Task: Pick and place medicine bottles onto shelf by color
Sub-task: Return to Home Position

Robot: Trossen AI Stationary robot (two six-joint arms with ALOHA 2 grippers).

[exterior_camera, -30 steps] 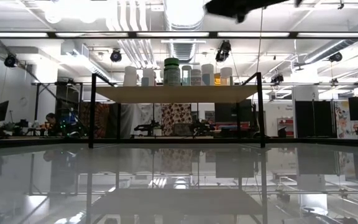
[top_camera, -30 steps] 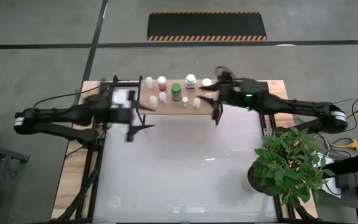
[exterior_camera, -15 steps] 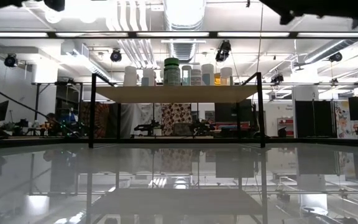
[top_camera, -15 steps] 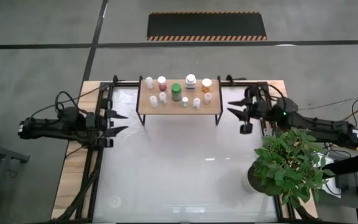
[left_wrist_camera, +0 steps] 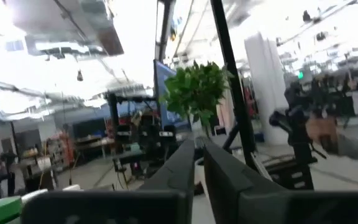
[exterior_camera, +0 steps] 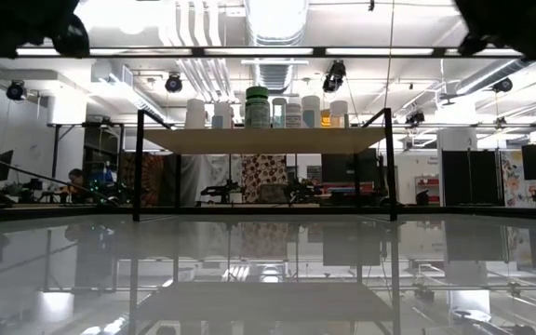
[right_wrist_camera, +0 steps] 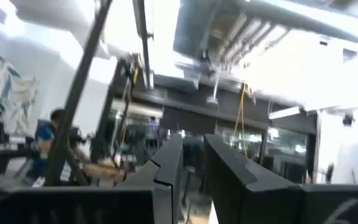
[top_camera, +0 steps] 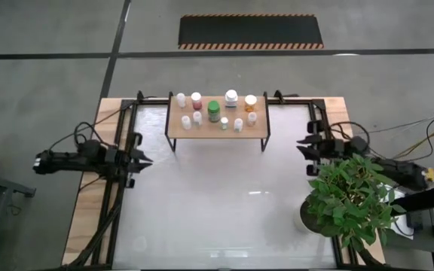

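All medicine bottles [top_camera: 214, 111] stand on the shelf [top_camera: 206, 131], between both jaws and well apart from them; left jaws and right jaws sit nearly closed, empty, at the surface [top_camera: 217, 203] edges; placing looks finished.

White tabletop [top_camera: 217, 211], wooden shelf [top_camera: 175, 129] at far edge bearing medicine bottles [top_camera: 214, 111] (green one central), potted plant [top_camera: 349, 199] at right edge

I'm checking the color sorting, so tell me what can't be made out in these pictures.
Medicine bottles: labels too small in the high view.
Shelf: in the low view, front bottles hide those behind.
Right gripper: plant leaves cover the arm behind it, high view.
Left gripper: too small for detail, high view.
Both arms: cut off by the low view's top edge.
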